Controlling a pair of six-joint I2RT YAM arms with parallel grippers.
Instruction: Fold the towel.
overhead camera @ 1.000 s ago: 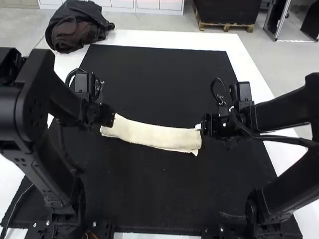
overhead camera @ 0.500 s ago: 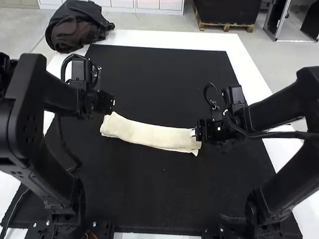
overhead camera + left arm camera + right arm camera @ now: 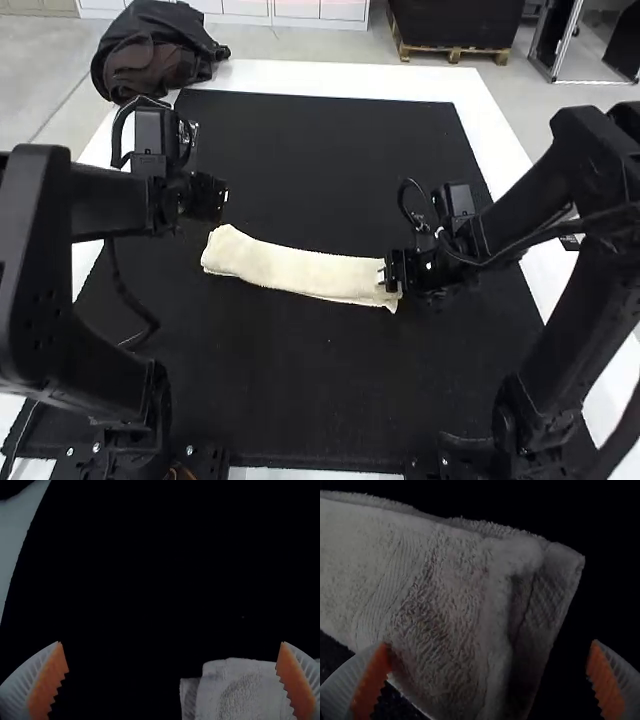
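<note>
The cream towel [image 3: 300, 272] lies folded into a long, narrow strip across the mat. Just beyond its left end, my left gripper [image 3: 222, 198] is held off the cloth. My right gripper [image 3: 386, 274] is over the strip's right end. In the left wrist view my left gripper [image 3: 171, 643] is open, with a corner of the towel [image 3: 245, 692] by one finger. The right wrist view has my right gripper [image 3: 489, 644] open, one finger overlapping the towel [image 3: 435, 595], whose layered end lies between the fingers; contact is unclear.
A black mat [image 3: 300, 390] covers most of the white table [image 3: 330, 78]. A dark bundle of fabric or a bag [image 3: 155, 60] rests at the table's far left corner.
My left gripper has moved away from the towel's left end, straight up. My right gripper has shifted left and nearer, onto the right end. The towel looks unmoved.
</note>
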